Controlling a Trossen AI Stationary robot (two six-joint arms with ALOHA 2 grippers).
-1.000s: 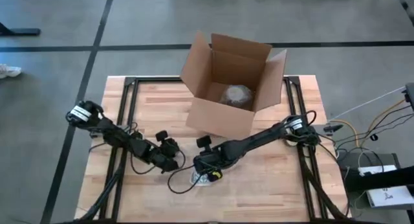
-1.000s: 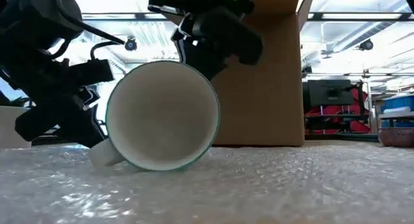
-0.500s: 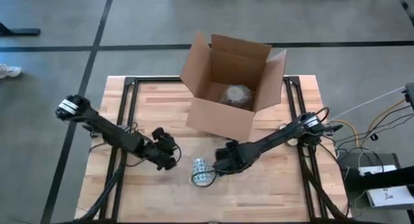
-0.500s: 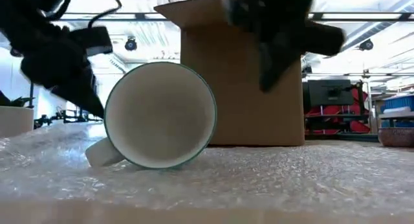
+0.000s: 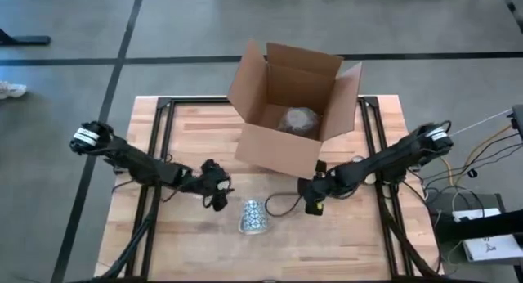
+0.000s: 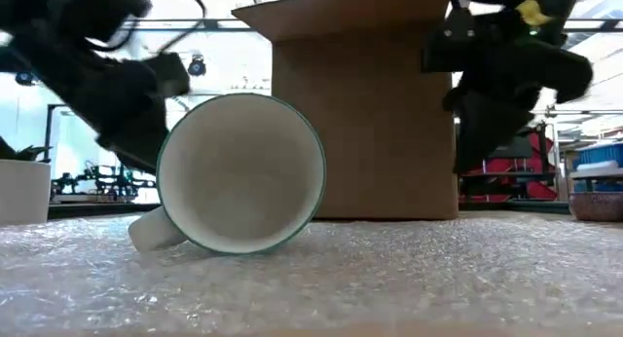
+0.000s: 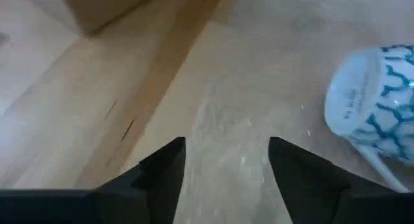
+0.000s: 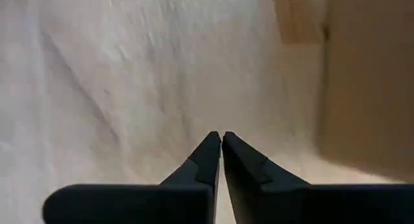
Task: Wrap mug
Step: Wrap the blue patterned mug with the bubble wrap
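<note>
While lying on its side on the bubble wrap near the table's front middle, mug with white body and blue-green line pattern, open mouth facing the low camera, handle down against the wrap at the lower left. Touched by neither gripper.

Left arm stretched low across the table from the left edge, angled in toward the mug. Left gripper just beside the mug's left, apart from it, fingers spread wide with nothing between them; wood and clear wrap visible through the gap, mug base off to one side in the wrist view.

Right arm reaching in from the right edge, sloping down toward the centre. Right gripper near the mug's right, with a clear gap, just in front of the cardboard box. Fingers pressed tip to tip, holding nothing, aimed at the wrap.

Box open, flaps up, behind the mug, with a rounded wrapped bundle inside.
</note>
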